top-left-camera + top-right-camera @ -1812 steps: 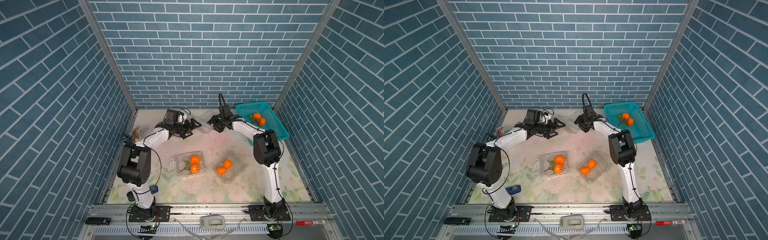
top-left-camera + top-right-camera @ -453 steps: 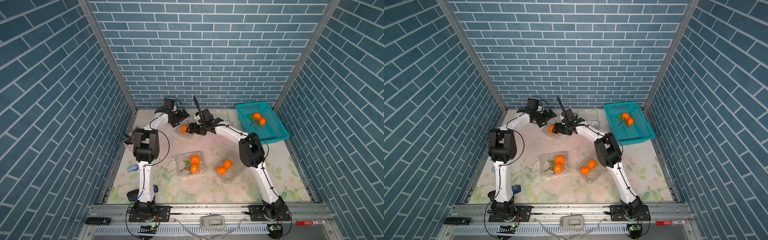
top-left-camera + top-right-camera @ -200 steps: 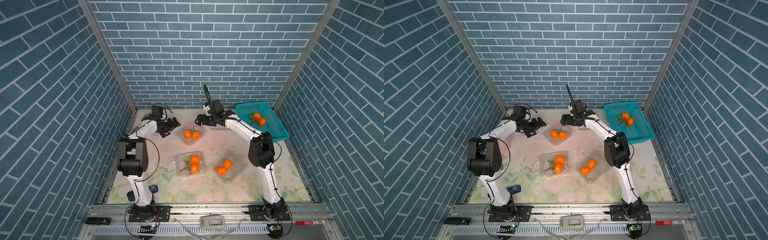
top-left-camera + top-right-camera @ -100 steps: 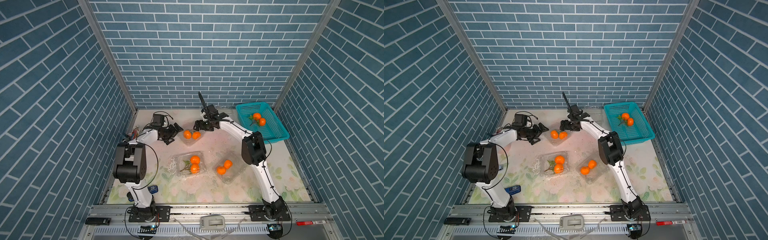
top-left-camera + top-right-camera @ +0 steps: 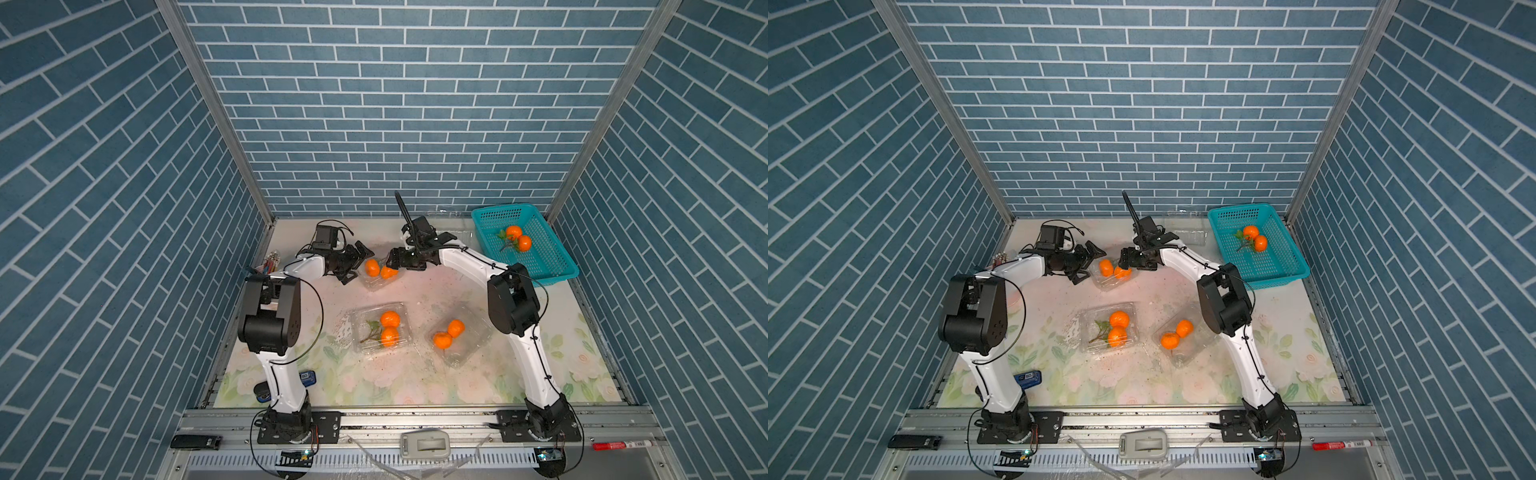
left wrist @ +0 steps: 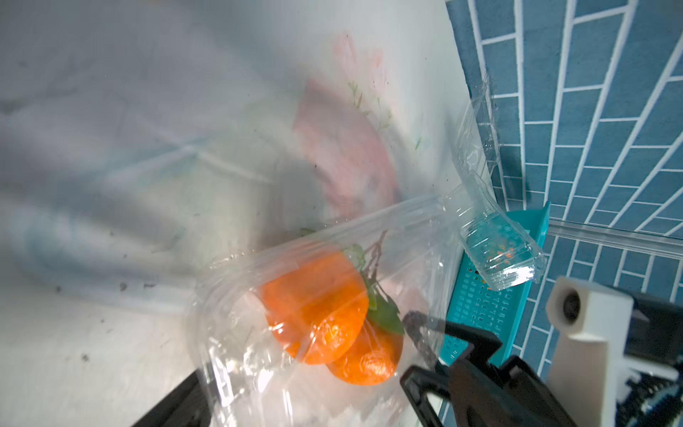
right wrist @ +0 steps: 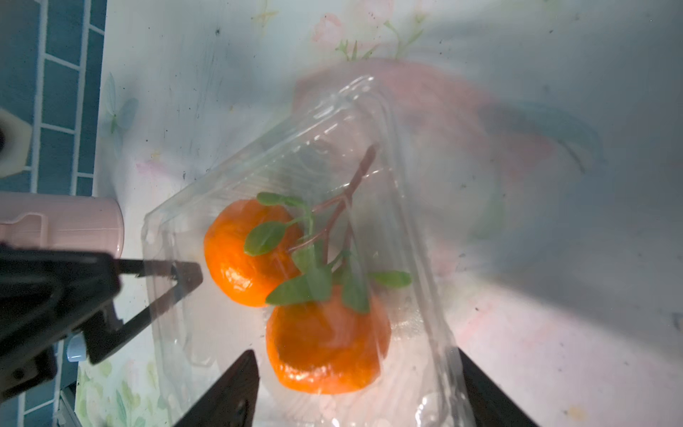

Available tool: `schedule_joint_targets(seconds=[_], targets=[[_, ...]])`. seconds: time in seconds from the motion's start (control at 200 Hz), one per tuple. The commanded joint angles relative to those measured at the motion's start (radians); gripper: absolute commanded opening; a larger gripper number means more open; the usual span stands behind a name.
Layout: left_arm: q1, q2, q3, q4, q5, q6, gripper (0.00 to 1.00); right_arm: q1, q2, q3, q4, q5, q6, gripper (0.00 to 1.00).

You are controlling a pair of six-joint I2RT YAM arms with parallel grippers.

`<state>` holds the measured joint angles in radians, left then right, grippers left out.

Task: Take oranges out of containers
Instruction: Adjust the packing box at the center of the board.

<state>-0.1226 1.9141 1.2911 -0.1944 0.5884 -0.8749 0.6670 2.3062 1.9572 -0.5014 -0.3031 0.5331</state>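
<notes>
At the back of the mat a clear container (image 5: 376,282) holds two oranges (image 5: 372,267) joined by a leafy stem (image 7: 332,218). My left gripper (image 5: 358,261) is open at the container's left end, one fingertip (image 7: 184,271) against its wall. At the right end my right gripper (image 5: 394,265) is open, its jaws on either side of the nearer orange (image 7: 325,340). Two more containers (image 5: 361,332) (image 5: 473,345) in front each hold a pair of oranges (image 5: 390,319) (image 5: 456,327). In the left wrist view the oranges (image 6: 314,307) show through plastic between the left gripper (image 6: 314,406) jaws.
A teal basket (image 5: 548,266) at the back right holds two oranges (image 5: 514,232). An empty clear container (image 5: 1190,237) lies beside it by the back wall. A pink pencil cup (image 5: 270,264) stands at the left edge. A small blue object (image 5: 306,376) lies near the left arm's base.
Both grippers have closed in on the back container from either side. The right one moved left to its right end, and its jaws have widened a little.
</notes>
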Motion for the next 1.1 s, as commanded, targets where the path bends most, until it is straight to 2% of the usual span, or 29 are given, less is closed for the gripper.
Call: schedule_joint_targets(seconds=[0.0,0.155,0.27,0.41,0.515,0.58,0.815,0.99,1.095], targets=[[-0.009,0.023,0.062,-0.017,0.001,0.002,0.99,0.012,-0.065,-0.042,0.032,-0.010,0.052,0.78],[-0.008,0.060,0.138,-0.058,0.000,0.018,0.99,0.029,-0.077,-0.085,0.054,-0.018,0.091,0.76],[-0.004,0.104,0.224,-0.151,-0.024,0.078,0.99,0.043,-0.086,-0.117,0.071,-0.035,0.122,0.75],[0.046,0.133,0.247,-0.235,-0.039,0.112,0.99,0.048,-0.141,-0.198,0.121,-0.077,0.160,0.76],[0.087,0.098,0.219,-0.252,-0.042,0.115,0.99,0.048,-0.184,-0.253,0.132,-0.095,0.169,0.79],[0.092,0.056,0.222,-0.287,-0.054,0.158,0.99,0.048,-0.205,-0.268,0.126,-0.091,0.165,0.81],[0.092,-0.051,0.231,-0.414,-0.100,0.271,0.99,0.043,-0.257,-0.260,0.022,0.018,0.080,0.93],[0.092,-0.077,0.237,-0.493,-0.167,0.351,0.99,0.032,-0.263,-0.259,0.034,0.018,0.068,0.95],[0.090,-0.107,0.214,-0.472,-0.159,0.362,0.99,0.031,-0.271,-0.251,0.049,0.031,0.071,0.95]])
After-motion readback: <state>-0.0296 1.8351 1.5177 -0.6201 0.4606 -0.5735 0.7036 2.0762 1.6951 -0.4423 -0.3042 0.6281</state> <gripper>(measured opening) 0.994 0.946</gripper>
